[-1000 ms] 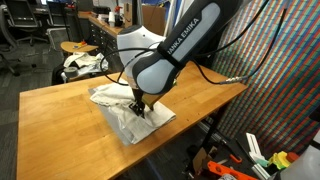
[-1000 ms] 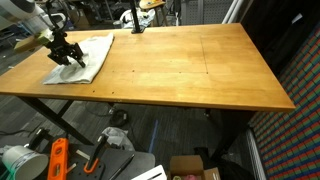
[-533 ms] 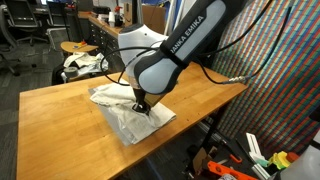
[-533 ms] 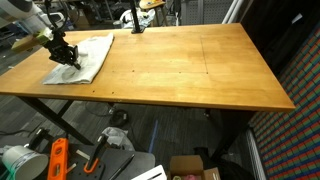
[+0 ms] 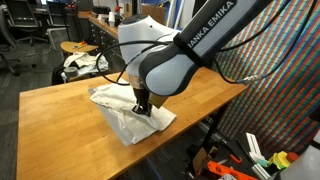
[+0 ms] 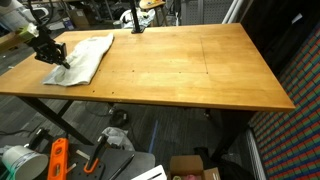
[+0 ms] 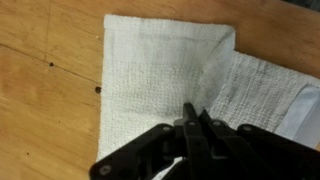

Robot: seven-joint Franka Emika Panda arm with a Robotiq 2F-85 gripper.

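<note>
item: white towel (image 6: 90,57), partly folded, at wooden table's (image 6: 190,70) far-left corner, beside its left edge; gripper (image 6: 55,57) clenched on towel fold; broad tabletop stretched right.

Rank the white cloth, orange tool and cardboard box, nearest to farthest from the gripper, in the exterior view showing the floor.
1. White cloth, pinched by the gripper.
2. Orange tool, on the dark side table.
3. Cardboard box, floor farther along.

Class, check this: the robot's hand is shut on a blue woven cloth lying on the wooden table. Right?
No: the woven cloth is white, not blue, as the wrist view shows. The hand is shut on it, on the wooden table.
</note>
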